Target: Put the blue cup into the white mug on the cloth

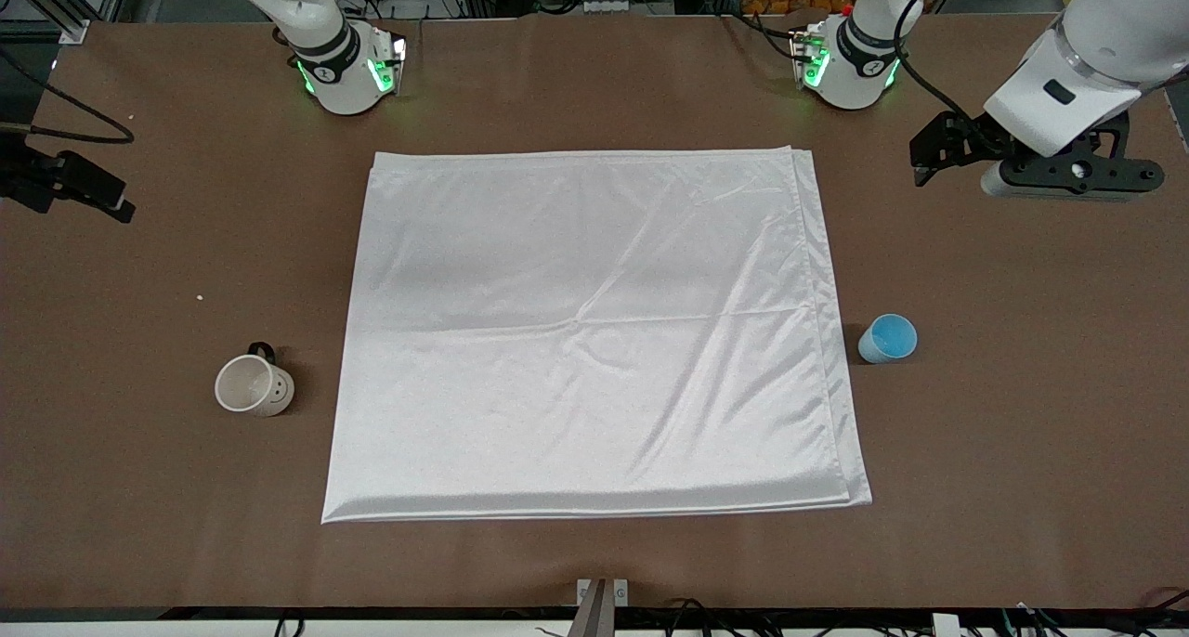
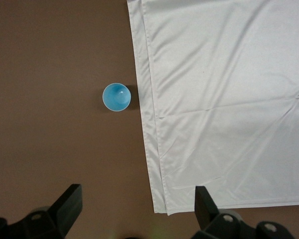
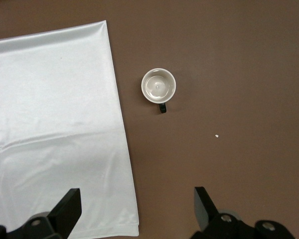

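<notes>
Hands first: the left hand [image 2: 137, 209] hangs in the air with its fingers spread apart and nothing between them, over bare table [image 1: 1022, 433] off the cloth's edge at the left arm's end. The right hand [image 3: 137, 209] is likewise spread and empty, up over the table at the right arm's end.

Taking the cloth [image 1: 594, 331] as the landmark: it lies flat in the middle of the table, doubled, with shallow creases running across it. The blue cup [image 1: 888, 338] stands upright on the table just beside the cloth's edge toward the left arm's end, mouth up. The white mug [image 1: 253, 385] stands upright on the table near the cloth's edge toward the right arm's end, a little nearer the front camera than the cup, its dark handle turned away from that camera. Neither vessel is on the cloth yet.

Risks, as I judge them: the cup is small, tapered and smooth, so a pinch high on the rim could squirt it out or tip it. It sits so close to the cloth that a descending finger could catch the doubled hem and drag it. The satin looks slippery, so a mug set on a crease may rock or slide. The cup is only slightly narrower than the mug, so an off-centre release could hang it on the rim.
</notes>
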